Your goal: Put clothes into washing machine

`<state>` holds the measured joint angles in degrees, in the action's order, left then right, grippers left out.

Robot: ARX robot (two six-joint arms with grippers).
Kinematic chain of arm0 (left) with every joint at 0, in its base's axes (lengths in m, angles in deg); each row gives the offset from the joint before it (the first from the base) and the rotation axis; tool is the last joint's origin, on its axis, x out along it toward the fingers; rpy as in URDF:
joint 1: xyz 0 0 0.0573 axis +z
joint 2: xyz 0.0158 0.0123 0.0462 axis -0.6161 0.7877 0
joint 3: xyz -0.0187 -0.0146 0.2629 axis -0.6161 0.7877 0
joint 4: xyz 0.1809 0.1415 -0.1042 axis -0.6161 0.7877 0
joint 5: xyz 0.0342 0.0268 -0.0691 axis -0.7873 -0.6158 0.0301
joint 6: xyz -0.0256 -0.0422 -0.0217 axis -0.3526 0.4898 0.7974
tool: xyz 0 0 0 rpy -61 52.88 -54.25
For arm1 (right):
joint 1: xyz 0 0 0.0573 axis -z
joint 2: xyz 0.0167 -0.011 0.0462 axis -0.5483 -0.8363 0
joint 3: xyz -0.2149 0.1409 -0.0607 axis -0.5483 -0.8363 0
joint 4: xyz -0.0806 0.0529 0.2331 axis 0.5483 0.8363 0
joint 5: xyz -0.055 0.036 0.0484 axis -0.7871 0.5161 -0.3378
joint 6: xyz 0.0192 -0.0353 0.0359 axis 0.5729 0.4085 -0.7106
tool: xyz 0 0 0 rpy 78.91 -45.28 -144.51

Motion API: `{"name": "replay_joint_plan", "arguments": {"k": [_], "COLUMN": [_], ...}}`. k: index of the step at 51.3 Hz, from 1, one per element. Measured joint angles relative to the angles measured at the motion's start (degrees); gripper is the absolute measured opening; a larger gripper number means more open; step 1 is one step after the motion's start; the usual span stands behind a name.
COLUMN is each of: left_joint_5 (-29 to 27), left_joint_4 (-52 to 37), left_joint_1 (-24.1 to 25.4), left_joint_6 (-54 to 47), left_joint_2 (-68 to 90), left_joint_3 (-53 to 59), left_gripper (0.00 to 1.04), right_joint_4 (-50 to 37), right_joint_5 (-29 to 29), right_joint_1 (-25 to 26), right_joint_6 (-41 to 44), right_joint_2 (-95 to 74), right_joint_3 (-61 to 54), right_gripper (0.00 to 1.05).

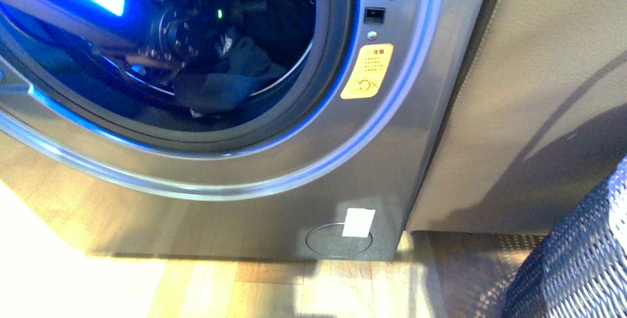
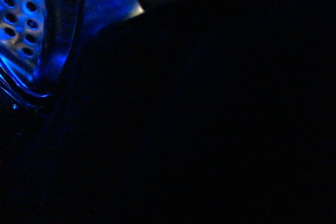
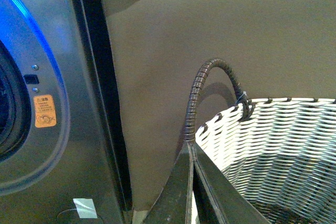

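Note:
The silver-grey washing machine (image 1: 370, 170) fills the front view, its round porthole open and lit blue. My left arm reaches in from the upper left into the drum. The dark navy clothes (image 1: 236, 78) hang in a bunch over the drum's lower lip, and my left gripper (image 1: 211, 48) is shut on them, its fingers hidden by the cloth. The left wrist view is almost wholly dark; only a strip of perforated drum (image 2: 21, 19) shows. Outside the machine, my right gripper (image 3: 190, 149) is shut on nothing, its tips just under the basket's dark handle (image 3: 210, 74).
A white woven basket (image 3: 283, 145) stands at the right, also at the front view's lower right corner (image 1: 584, 259). A plain grey-brown panel (image 1: 547, 74) sits beside the machine. An orange sticker (image 1: 366, 72) marks the door surround. Wooden floor (image 1: 222, 285) lies in front.

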<state>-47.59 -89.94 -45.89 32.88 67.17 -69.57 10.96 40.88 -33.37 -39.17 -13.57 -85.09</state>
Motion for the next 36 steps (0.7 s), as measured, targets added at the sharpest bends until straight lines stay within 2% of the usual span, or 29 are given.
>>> {"name": "replay_joint_plan", "arguments": {"k": [11,17,25,27,33,36], "left_joint_5": [1.95,3.32,4.57,4.68,5.73,6.43], "left_joint_4": [4.09,3.74,2.03,0.74,-1.53,-2.56], "left_joint_1": [0.04,0.37,0.81,1.22,2.08,2.49], "left_joint_6": [-0.94,-0.98,-0.72,-0.26,0.57,0.57], "left_joint_2": [0.0,-0.92,-3.67,-6.16,-10.88,-12.79], "left_joint_3": [0.98,4.96,10.36,13.57,18.78,21.35], "left_gripper": [0.17,0.42,0.64,0.76,0.98,0.99], "right_joint_4": [0.04,0.04,0.04,0.04,0.04,0.04], "right_joint_5": [0.0,0.0,0.0,0.0,0.0,0.0], "right_joint_1": [0.0,0.0,0.0,0.0,0.0,0.0], "right_joint_6": [-0.02,0.0,0.0,0.0,0.0,0.0], "right_joint_2": [0.02,0.02,0.02,0.02,0.02,0.02], "right_joint_3": [0.0,0.0,0.0,0.0,0.0,0.0], "right_gripper": [0.02,0.02,0.02,0.02,0.02,0.02]}}
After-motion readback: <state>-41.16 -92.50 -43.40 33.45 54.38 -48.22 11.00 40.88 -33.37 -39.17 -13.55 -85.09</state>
